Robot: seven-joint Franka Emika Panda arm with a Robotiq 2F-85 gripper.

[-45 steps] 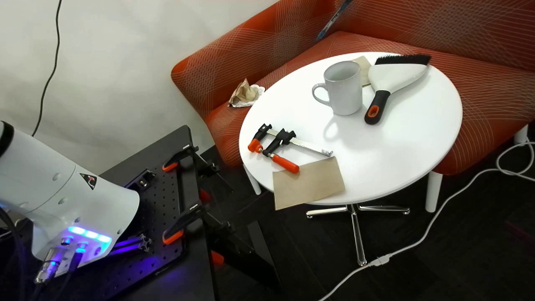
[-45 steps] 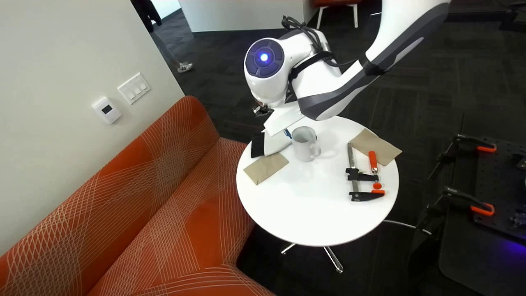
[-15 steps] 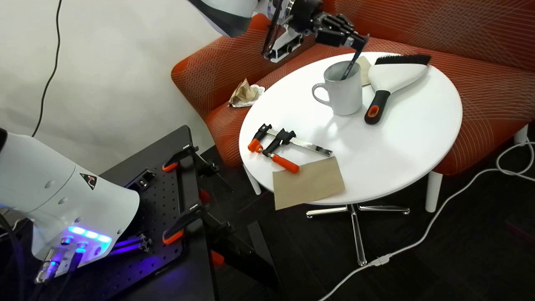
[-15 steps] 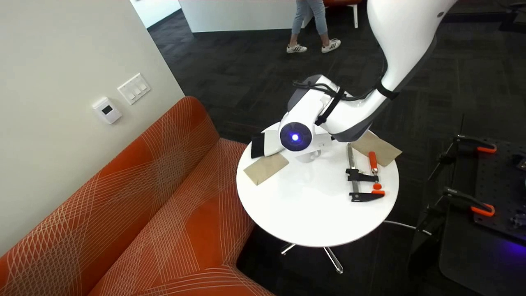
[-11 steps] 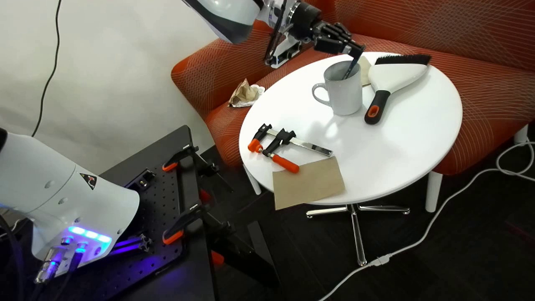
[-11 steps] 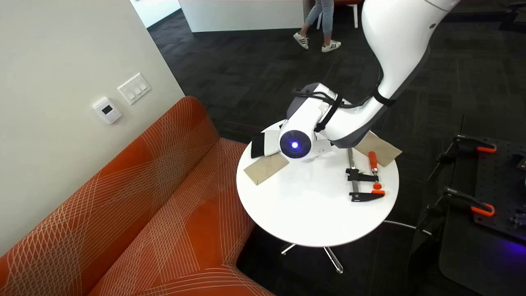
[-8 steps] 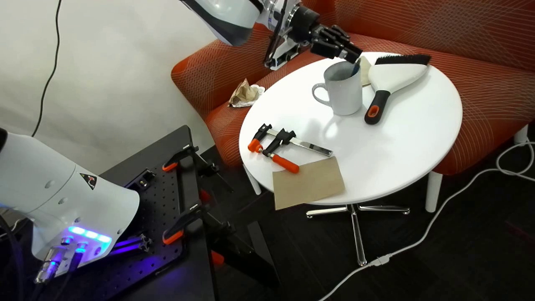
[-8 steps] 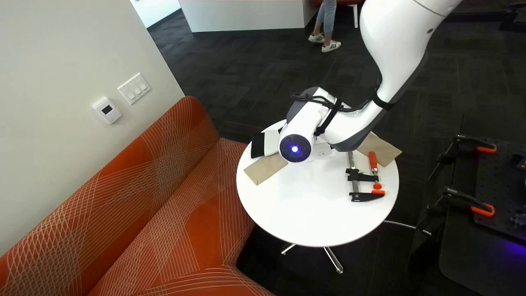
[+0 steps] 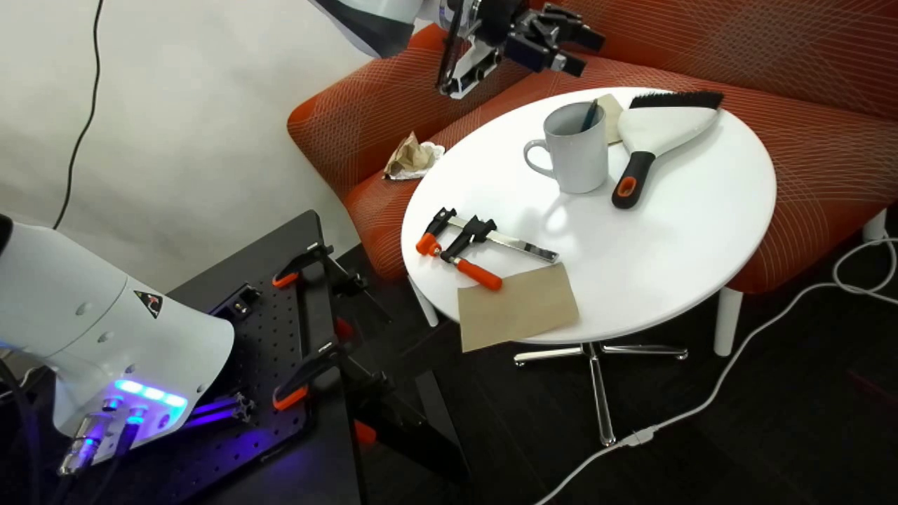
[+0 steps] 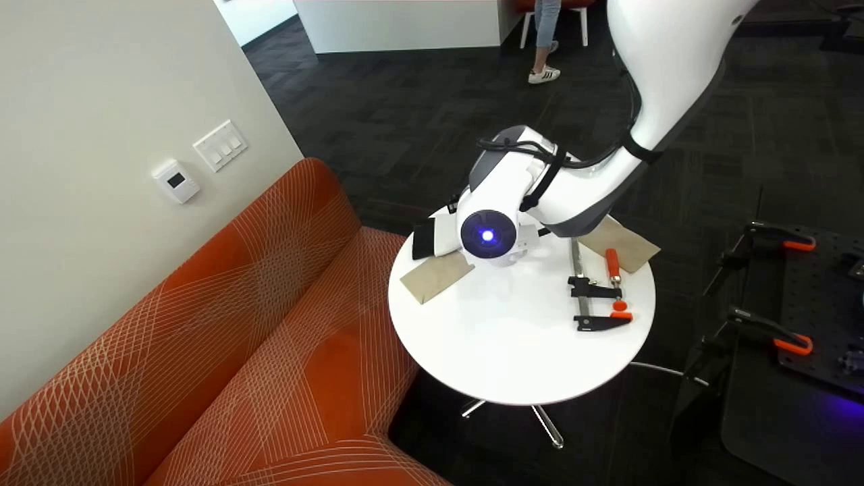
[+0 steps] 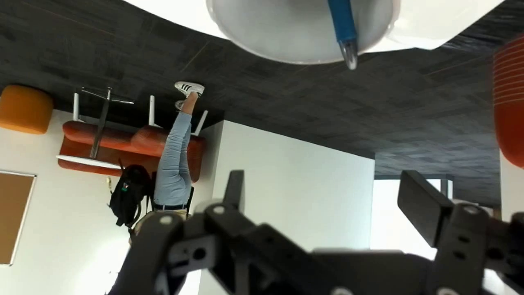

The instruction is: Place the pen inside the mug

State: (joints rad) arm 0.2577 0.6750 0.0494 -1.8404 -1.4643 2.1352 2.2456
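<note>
- Mug (image 9: 577,163), white, one handle: upright on the round table (image 9: 652,259), mouth up, which suits it to take the pen.
- Pen (image 11: 343,22), blue with a greyish tip: inside the mug, leaning, one end just past the rim; the slant is probably owed to a mouth much wider than the pen.
- Gripper (image 11: 323,186): fingers well spread, holding nothing, apart from both mug and pen; so posed, by judgement, because the release is done and the task looks complete.
- Brush (image 9: 663,130), clamp (image 9: 468,237), brown sheet (image 9: 523,312): lying on the same table, seemingly without part in the task.
- Obscured: in an exterior view the arm (image 10: 584,196) covers nearly all of the mug, and the pen entirely.
- Cut off: the mug, by the wrist view's top edge. Whether the pen touches bottom cannot be told.
</note>
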